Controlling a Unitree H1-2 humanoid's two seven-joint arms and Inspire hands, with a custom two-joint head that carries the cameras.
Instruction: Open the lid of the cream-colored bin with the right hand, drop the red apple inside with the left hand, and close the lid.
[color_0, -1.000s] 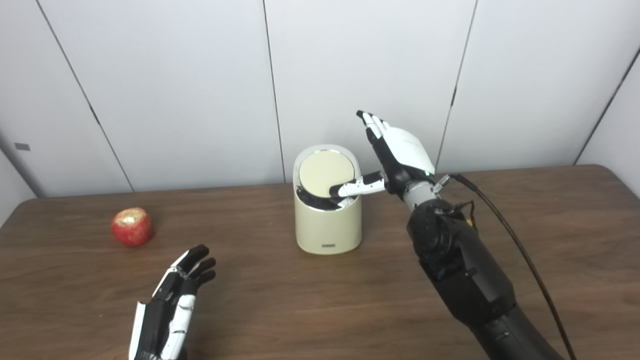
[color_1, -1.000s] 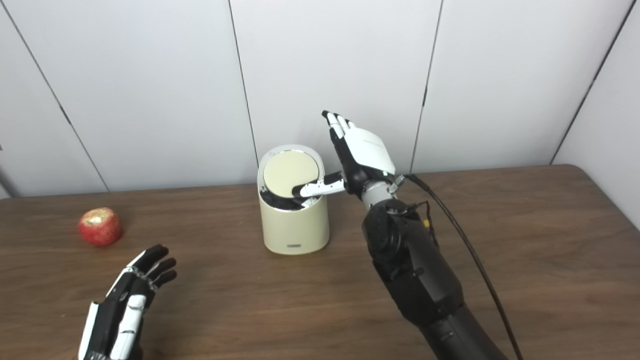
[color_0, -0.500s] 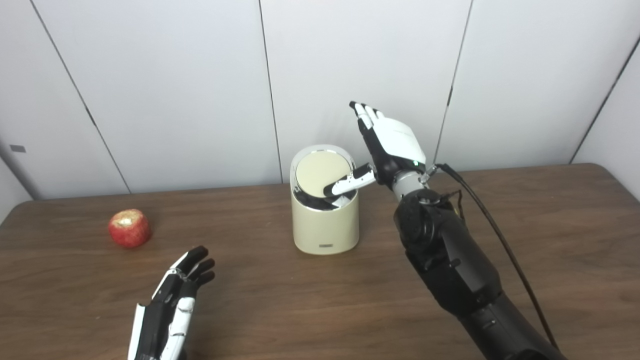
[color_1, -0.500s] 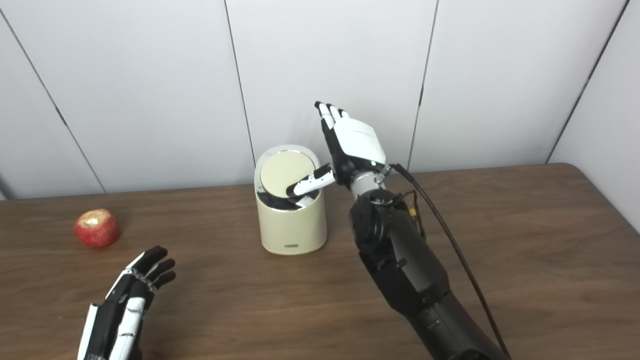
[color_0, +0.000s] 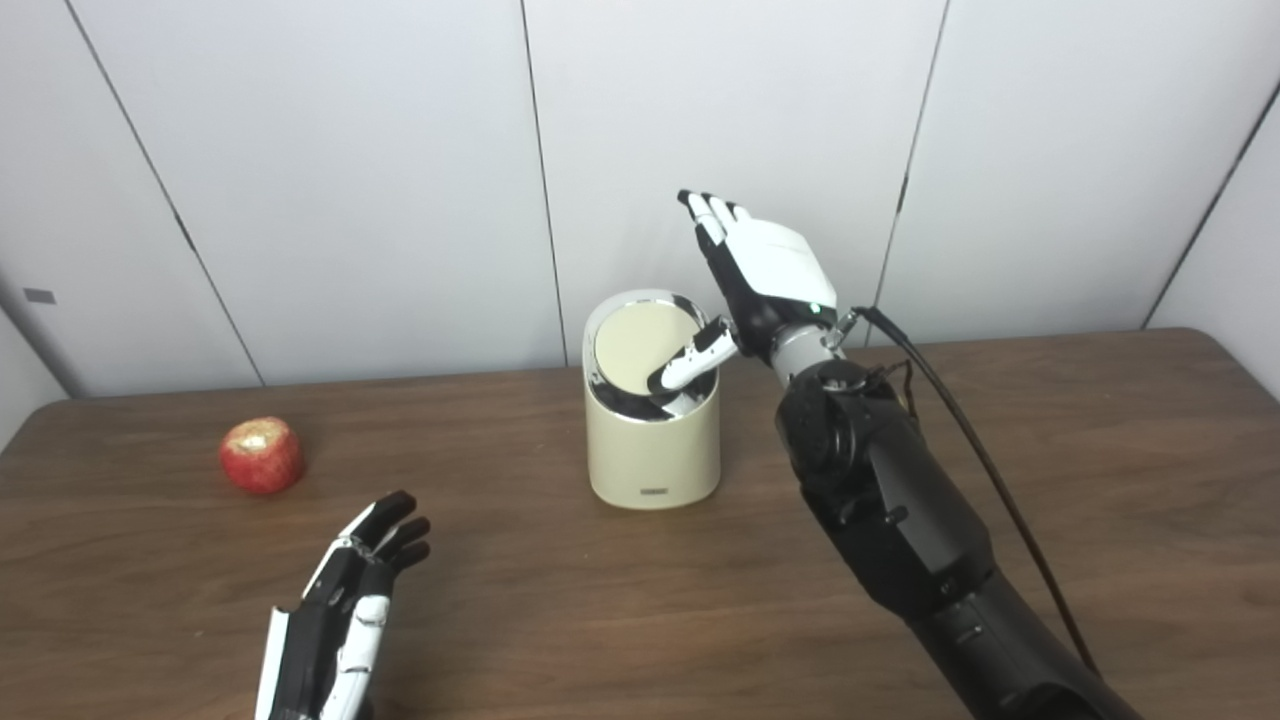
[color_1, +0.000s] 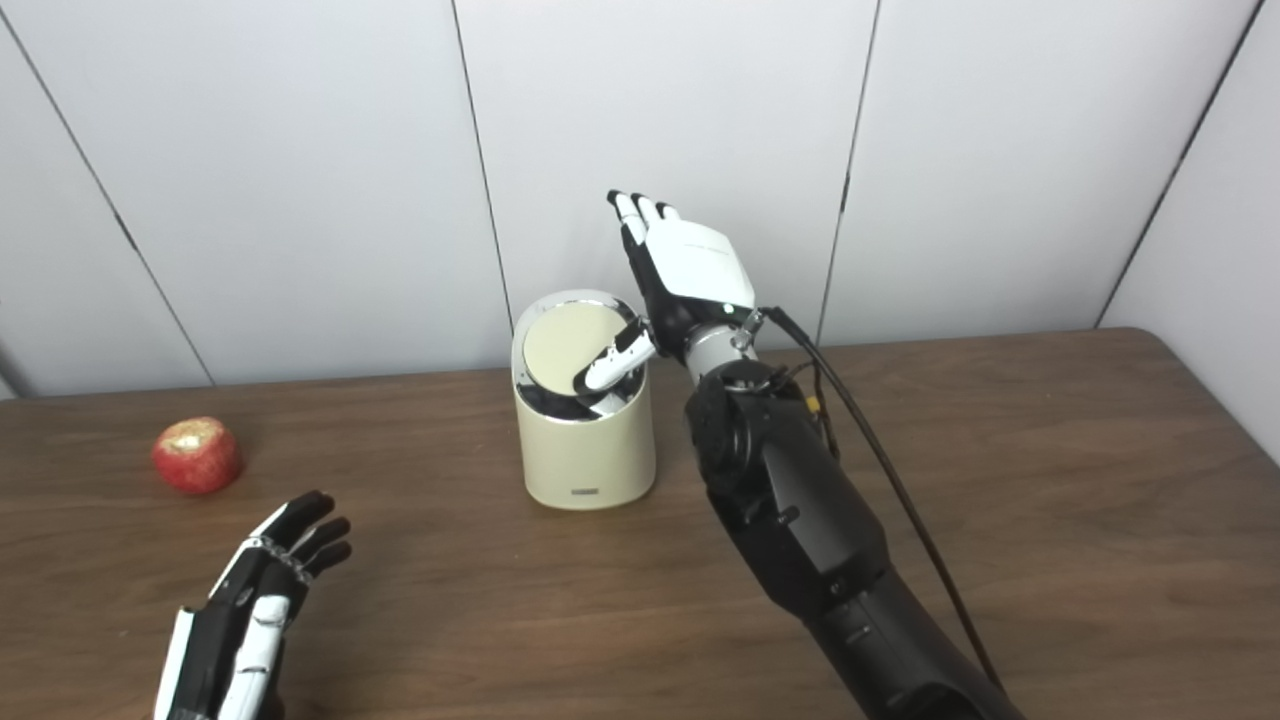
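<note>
Wide brown table (color_0: 1000, 450) fills the view, grey panelled wall (color_0: 350, 150) behind it. The right arm (color_0: 890, 500) reaches in, black and bulky, rising from the lower right up toward the centre, a dark cable (color_0: 990, 470) trailing off its wrist. At the middle sits the bin (color_0: 652, 455), upright, cream body with a shiny rim. Its lid (color_0: 640, 347) is shut, the round face turned toward the camera, the shiny rim showing dark along its front edge. The right hand (color_0: 765, 265) is just beside the bin's right side and above it, fingers straight, pointing up and apart, holding nothing; only the thumb (color_0: 690, 365) angles down, its tip against the lid's lower edge at the rim. Down at the lower left, the left hand (color_0: 340, 610) is over the table, fingers extended and loosely spread, empty, well apart from the bin. And the apple (color_0: 262, 455), red with a pale speckled top, rests on the table at far left, near the left hand but clear of it.
</note>
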